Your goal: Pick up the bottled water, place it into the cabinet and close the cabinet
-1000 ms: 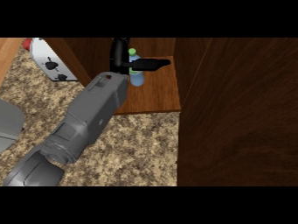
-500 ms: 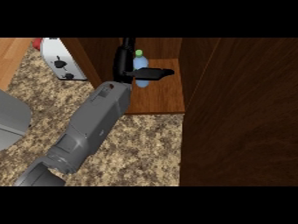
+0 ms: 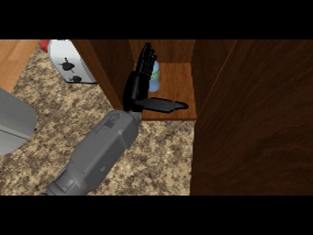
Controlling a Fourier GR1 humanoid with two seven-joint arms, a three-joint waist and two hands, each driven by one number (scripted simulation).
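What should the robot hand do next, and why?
Probably pull the robot hand straight back out of the cabinet: the bottle sits inside, the fingers are open beside it, and the door isn't closed yet.

The left forearm extends diagonally up from the lower edge, wrist in line. The left hand is unclenched: fingers straight and together, thumb splayed rightward.

The bottled water is standing inside the cabinet at the upper middle of the frame, just right of the left robot hand and seemingly touching it. A toaster is sitting on the worktop at the upper left, beside the cabinet.
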